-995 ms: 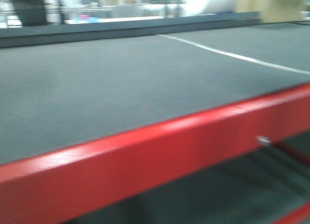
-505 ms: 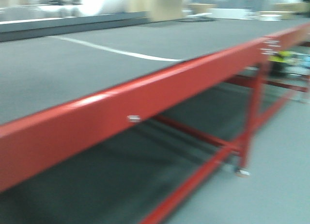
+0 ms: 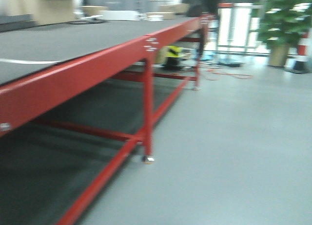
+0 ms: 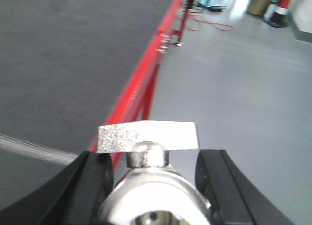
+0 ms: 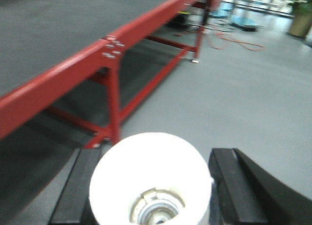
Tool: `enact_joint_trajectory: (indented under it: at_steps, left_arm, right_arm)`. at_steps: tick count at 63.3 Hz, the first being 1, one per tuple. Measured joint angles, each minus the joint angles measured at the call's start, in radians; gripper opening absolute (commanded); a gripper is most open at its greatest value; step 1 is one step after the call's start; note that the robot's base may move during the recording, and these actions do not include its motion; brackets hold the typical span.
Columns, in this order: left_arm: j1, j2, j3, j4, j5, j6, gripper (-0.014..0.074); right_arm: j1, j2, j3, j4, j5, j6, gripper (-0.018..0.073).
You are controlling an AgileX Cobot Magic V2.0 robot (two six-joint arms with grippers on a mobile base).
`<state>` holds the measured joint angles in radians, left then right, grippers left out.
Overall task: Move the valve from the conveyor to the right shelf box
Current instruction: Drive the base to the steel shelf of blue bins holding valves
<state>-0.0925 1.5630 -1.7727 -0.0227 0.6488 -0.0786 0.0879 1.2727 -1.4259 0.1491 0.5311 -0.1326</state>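
my left gripper point(image 4: 153, 178) clamps a metal valve point(image 4: 148, 137) over the conveyor point(image 4: 73, 54) edge; my right gripper point(image 5: 153, 178) grips a white cylinder point(image 5: 146, 159) above the floor point(image 5: 234, 98).

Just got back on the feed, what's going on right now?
The left gripper is shut on a silvery metal valve with a flat handle; the right gripper is shut on a white cylindrical part with metal inside. The red-framed conveyor with its dark grey belt runs along the left of the front view, grey floor ahead. No shelf box is in view.
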Motion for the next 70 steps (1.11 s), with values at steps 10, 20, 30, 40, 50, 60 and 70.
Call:
enact_joint_trajectory:
  at_steps: [10, 20, 30, 40, 50, 60, 70]
  left_arm:
    - [0.0, 0.0, 0.0, -0.002, 0.0, 0.0, -0.0111]
    - [0.0, 0.0, 0.0, -0.002, 0.0, 0.0, -0.0111]
    - [0.0, 0.0, 0.0, -0.004, 0.0, 0.0, -0.0111]
    - [0.0, 0.0, 0.0, -0.005, 0.0, 0.0, -0.0111]
    - [0.0, 0.0, 0.0, -0.005, 0.0, 0.0, -0.0111]
    - [0.0, 0.0, 0.0, -0.007, 0.0, 0.0, -0.0111]
    - [0.0, 0.0, 0.0, -0.005, 0.0, 0.0, -0.0111]
  right_arm:
    - [0.0, 0.0, 0.0, 0.0, 0.0, 0.0, -0.0168]
    - [0.0, 0.0, 0.0, 0.0, 0.0, 0.0, -0.0168]
    - [0.0, 0.0, 0.0, 0.0, 0.0, 0.0, -0.0168]
    - [0.0, 0.0, 0.0, 0.0, 0.0, 0.0, -0.0168]
    - [0.0, 0.0, 0.0, 0.0, 0.0, 0.0, -0.0168]
    - [0.0, 0.0, 0.0, 0.0, 0.0, 0.0, -0.0168]
    - [0.0, 0.0, 0.0, 0.0, 0.0, 0.0, -0.0168]
